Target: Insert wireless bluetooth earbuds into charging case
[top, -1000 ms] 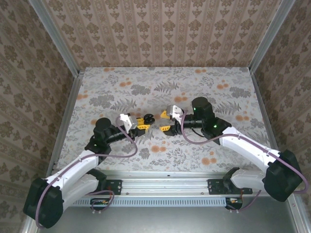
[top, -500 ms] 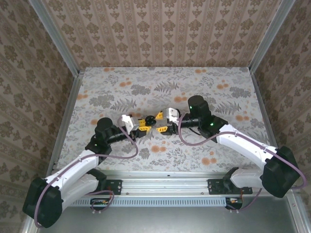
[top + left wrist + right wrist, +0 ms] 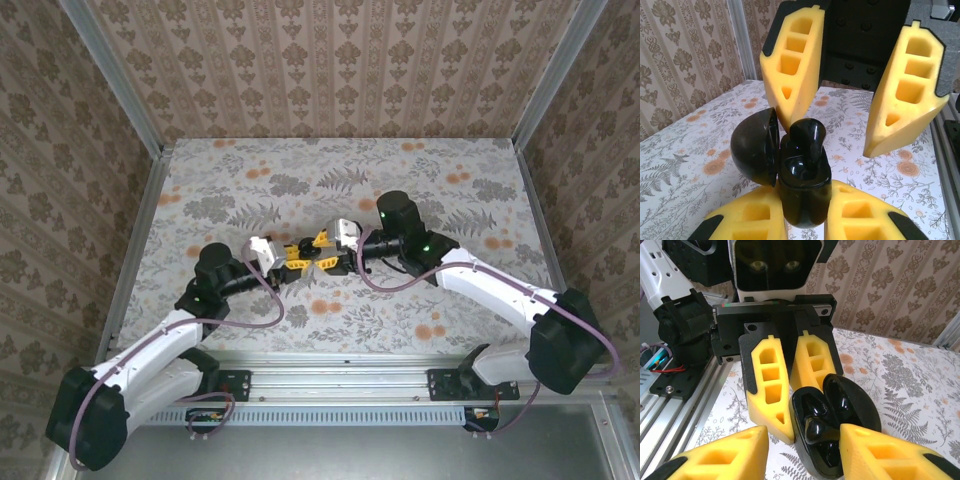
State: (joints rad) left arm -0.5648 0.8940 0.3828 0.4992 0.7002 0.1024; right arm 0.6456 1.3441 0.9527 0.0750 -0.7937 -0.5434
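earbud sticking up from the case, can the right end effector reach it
Probably yes: the lid is open, the left end effector grips the case lower down, and the right end effector straddles the earbud, nothing between.

Charging case: glossy black, lid included. Earbud: same glossy black. Fingers: bright yellow on black mounts. Surface: pale grey fern print with orange blooms. Walls: beige-brown striped damask. Arms: white, black joints.
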